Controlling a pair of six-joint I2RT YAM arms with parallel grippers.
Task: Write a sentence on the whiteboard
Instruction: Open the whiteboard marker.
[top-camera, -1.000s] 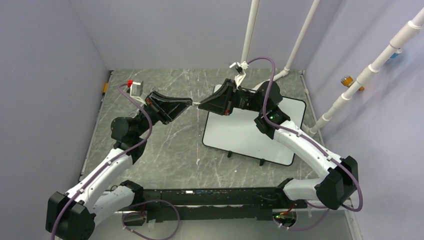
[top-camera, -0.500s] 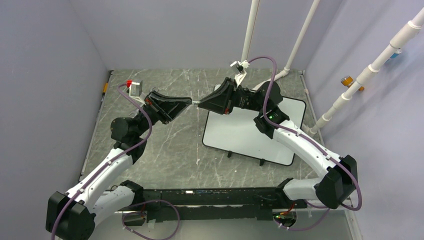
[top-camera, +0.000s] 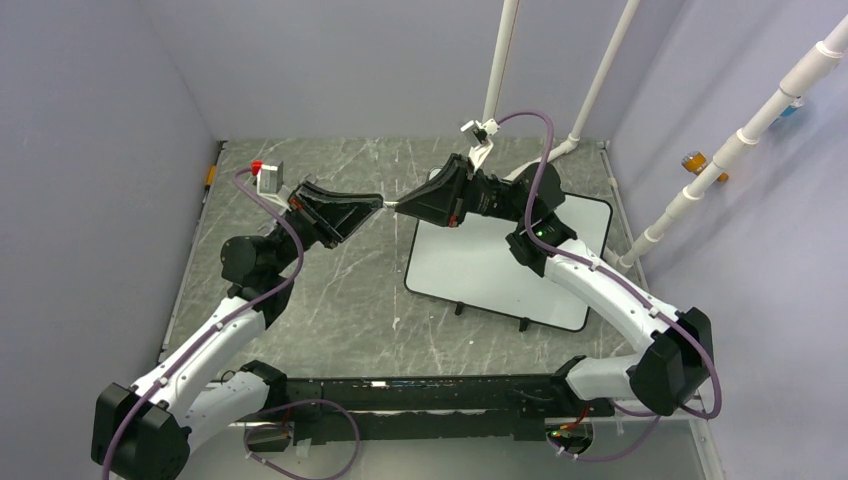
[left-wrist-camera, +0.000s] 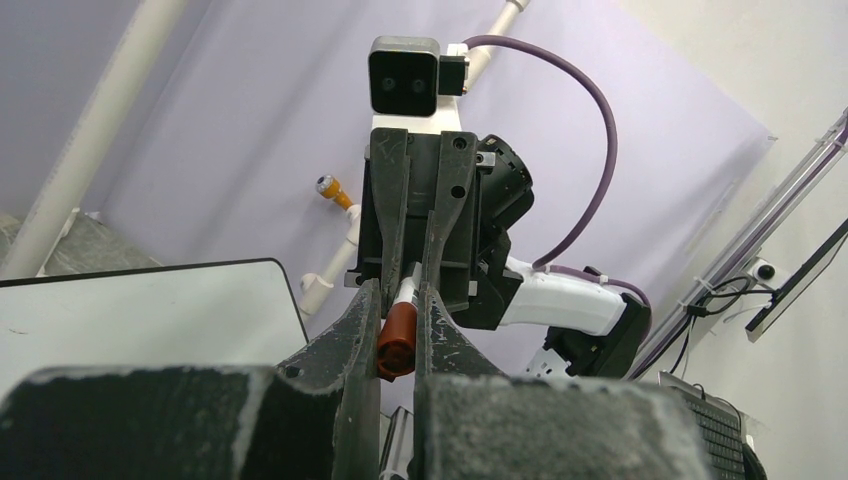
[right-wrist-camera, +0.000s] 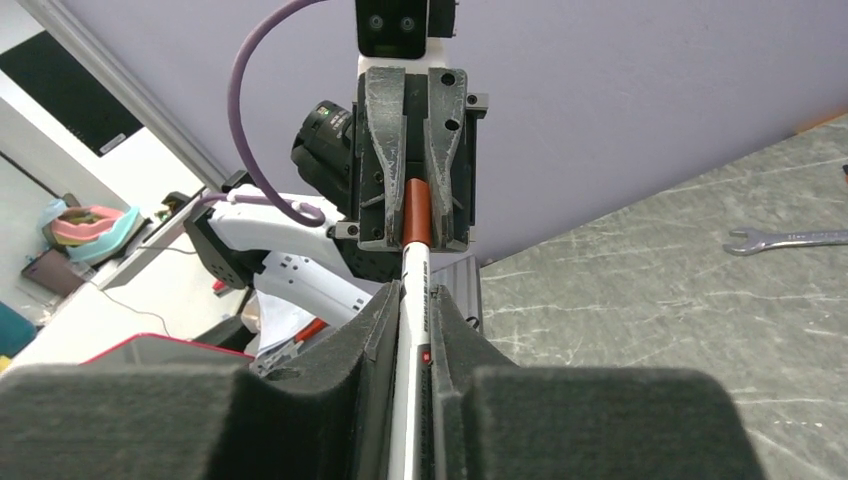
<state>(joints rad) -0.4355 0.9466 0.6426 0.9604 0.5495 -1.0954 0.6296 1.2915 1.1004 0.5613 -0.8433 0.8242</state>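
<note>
marker (right-wrist-camera: 416, 265): barrel clamped in right pincer (right-wrist-camera: 415, 300), cap (left-wrist-camera: 398, 340) pinched in left pincer (left-wrist-camera: 399, 295); held end-to-end, likely for uncapping; whiteboard (top-camera: 480, 270) blank.

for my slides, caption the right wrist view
Mid-air: right gripper holds the white marker barrel, left gripper clamps its reddish-brown cap
</note>
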